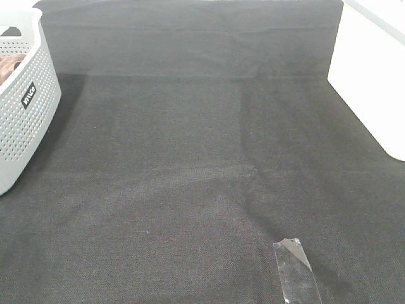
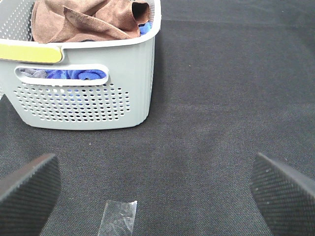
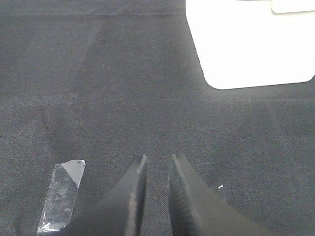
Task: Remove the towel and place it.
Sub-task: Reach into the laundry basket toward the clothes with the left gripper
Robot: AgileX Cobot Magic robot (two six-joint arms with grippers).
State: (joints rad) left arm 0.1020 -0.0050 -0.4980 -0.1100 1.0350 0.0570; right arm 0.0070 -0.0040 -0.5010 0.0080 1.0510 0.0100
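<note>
Left gripper (image 2: pixel 155 189) gaped wide short of the basket (image 2: pixel 98 110), the towel (image 2: pixel 83 19) heaped inside over a blue cloth (image 2: pixel 81 74); right gripper (image 3: pixel 157 164) sat narrow, empty. Approach step, seemingly; next called for reaching over the rim to pinch a fold.

You have a brown towel (image 2: pixel 83 22), a blue cloth (image 2: pixel 81 74), a pale grey basket (image 2: pixel 83 105) patterned with rows of small holes, a yellow strip (image 2: pixel 29 51) on its rim, a charcoal woven mat (image 1: pixel 202 158), a white box (image 1: pixel 373 76), clear glossy tape (image 1: pixel 296 269)
</note>
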